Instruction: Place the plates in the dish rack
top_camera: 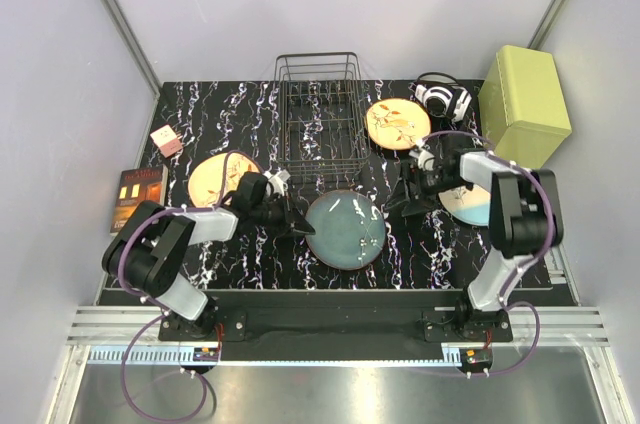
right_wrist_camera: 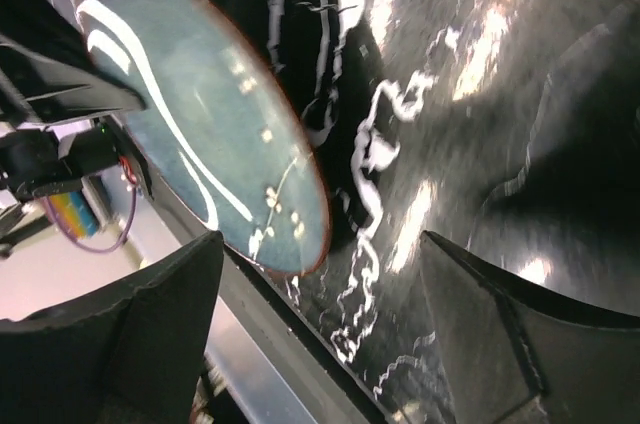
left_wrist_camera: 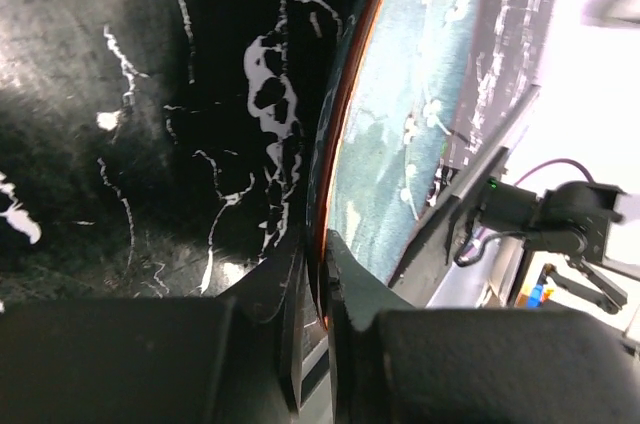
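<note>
Teal plate (top_camera: 345,230) rim pinched by left end effector (left_wrist_camera: 320,279); right end effector (right_wrist_camera: 318,274) spread wide, empty, beside plate.

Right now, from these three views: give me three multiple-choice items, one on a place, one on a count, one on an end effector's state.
1. Where is the dark teal round ceramic plate?
A. just in front of the black wire dish rack
B. standing inside that rack
C. leaning on the back wall

2. How many orange patterned round ceramic plates are in view?
A. one
B. two
C. three

3. What is the left end effector doing?
A. open wide, nothing between its fingers
B. shut on the teal plate's rim
C. shut on nothing, above the rack

Answers:
1 A: the top view shows it on the near side of the rack.
2 B: one is left of the rack and one is right.
3 B: the left wrist view shows the rim pinched between its fingers.
</note>
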`<act>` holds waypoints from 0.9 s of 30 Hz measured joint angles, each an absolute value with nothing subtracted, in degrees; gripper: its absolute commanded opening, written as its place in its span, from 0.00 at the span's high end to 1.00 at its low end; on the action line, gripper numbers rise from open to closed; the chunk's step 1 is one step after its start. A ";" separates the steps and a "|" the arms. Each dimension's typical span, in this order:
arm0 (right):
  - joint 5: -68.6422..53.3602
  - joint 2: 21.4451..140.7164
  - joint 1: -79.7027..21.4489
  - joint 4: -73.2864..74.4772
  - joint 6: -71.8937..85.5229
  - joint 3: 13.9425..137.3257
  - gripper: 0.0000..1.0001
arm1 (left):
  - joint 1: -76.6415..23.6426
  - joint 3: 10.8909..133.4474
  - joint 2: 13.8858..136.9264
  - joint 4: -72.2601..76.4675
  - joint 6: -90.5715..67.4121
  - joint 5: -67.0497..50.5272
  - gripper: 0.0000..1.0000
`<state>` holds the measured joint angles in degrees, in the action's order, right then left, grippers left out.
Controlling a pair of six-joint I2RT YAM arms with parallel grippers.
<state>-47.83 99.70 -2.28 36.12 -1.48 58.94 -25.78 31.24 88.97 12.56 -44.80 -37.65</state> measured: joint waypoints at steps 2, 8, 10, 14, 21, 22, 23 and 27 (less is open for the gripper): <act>-48.58 104.64 -3.64 34.92 -1.76 59.83 0.18 | -25.10 30.55 89.43 14.72 -44.88 -39.27 1.00; -55.66 111.44 -5.91 34.11 -2.37 61.73 0.24 | -23.29 30.79 96.38 20.51 -46.30 -45.69 1.00; -58.15 113.21 -6.37 34.02 -2.44 62.50 0.26 | -23.24 32.27 99.74 22.00 -47.05 -48.03 1.00; -60.07 114.34 -8.62 34.09 -3.18 62.78 0.27 | -23.24 35.66 104.68 24.12 -48.34 -50.81 1.00; -58.70 114.41 -9.56 34.02 -4.19 62.87 0.48 | -22.87 36.88 108.27 28.75 -51.09 -52.40 1.00; -58.33 114.45 -9.54 33.91 -4.43 62.83 0.59 | -22.85 36.95 108.51 29.32 -51.48 -52.45 1.00; -57.54 114.45 -9.54 33.76 -4.64 62.76 0.65 | -22.85 37.08 108.79 30.15 -51.96 -52.51 1.00; -54.24 114.72 -9.47 33.10 -5.10 62.54 1.00 | -22.76 37.58 109.58 30.98 -52.77 -52.90 1.00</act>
<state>-54.24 114.72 -9.47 33.10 -5.10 62.54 -22.76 37.58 109.58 30.98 -52.77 -52.90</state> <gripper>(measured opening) 0.239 0.121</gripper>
